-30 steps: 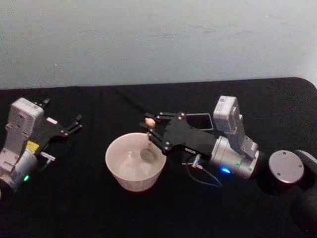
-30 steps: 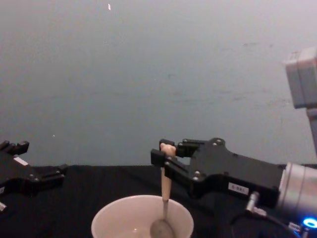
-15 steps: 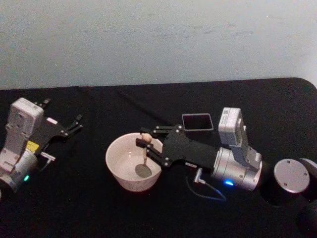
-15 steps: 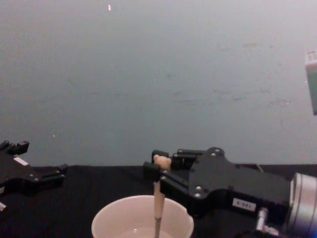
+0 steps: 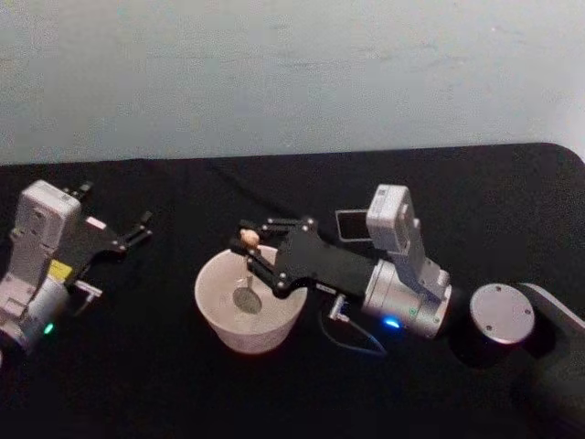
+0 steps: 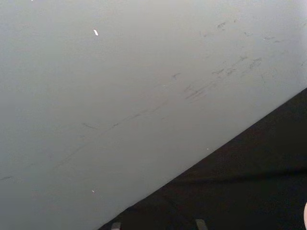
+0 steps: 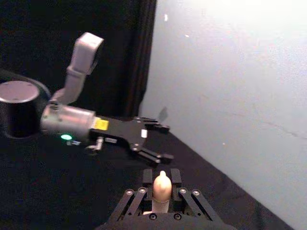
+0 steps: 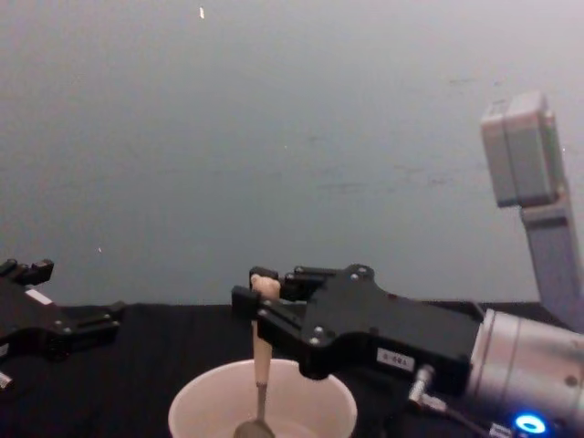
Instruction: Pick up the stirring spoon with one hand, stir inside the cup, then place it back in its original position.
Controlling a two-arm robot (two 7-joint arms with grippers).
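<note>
Stirring how? Right gripper (image 5: 249,240) is clamped on the stirring spoon (image 8: 262,360), its bowl low inside the cup (image 5: 242,331).
— Small circles, handle upright, clear of the rim. Left gripper (image 5: 142,229) idles far left, jaws apart.

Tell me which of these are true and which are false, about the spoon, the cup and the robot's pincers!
1. The right pincer is gripping the stirring spoon. True.
2. The spoon's metal end lies on the table beside the cup. False: it is down inside the cup, with the handle standing roughly upright.
3. The left pincer is holding the cup steady. False: it sits open, well off to the left, not touching the cup.
4. The dark grey holder stands farther back than the cup. True.
</note>
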